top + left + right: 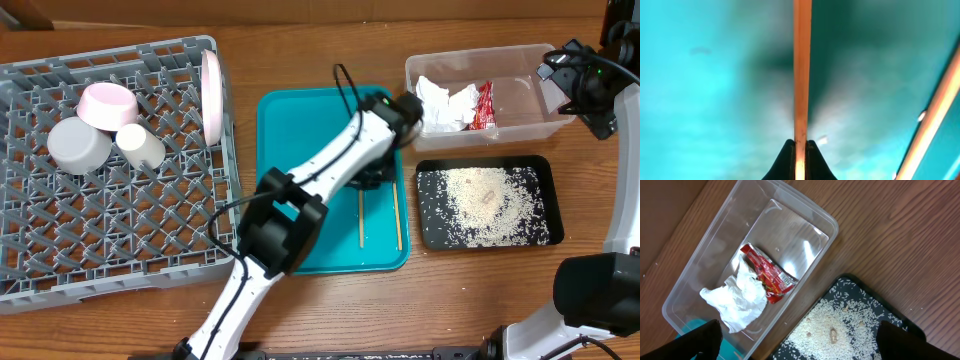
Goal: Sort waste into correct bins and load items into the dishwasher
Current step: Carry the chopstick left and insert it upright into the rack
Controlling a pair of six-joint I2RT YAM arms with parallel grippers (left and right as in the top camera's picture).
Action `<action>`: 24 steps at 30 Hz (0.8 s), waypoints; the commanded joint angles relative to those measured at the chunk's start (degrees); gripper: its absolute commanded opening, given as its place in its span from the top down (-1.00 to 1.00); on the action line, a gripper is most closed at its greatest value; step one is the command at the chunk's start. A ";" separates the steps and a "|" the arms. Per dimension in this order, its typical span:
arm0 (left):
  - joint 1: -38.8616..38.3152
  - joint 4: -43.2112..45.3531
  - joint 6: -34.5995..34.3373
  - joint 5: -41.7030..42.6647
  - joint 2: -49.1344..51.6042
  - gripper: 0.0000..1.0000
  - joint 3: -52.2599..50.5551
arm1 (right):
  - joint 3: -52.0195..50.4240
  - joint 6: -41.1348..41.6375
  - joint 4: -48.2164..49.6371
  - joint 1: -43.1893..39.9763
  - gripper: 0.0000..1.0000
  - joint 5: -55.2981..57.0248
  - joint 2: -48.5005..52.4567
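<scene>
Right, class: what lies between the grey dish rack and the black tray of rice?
The teal tray, with two chopsticks on it and the left arm reaching across; the overhead view shows it.

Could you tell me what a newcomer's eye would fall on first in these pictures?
The big grey dish rack fills the left, holding a pink bowl, grey bowl, white cup and an upright plate. The left arm stretches across the teal tray, its jaws closed on a chopstick. At right, rice covers the black tray.
</scene>
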 commanded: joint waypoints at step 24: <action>39.34 -17.44 26.71 -6.25 -24.15 0.92 18.64 | 1.27 0.15 0.15 -0.17 -1.00 0.15 -1.64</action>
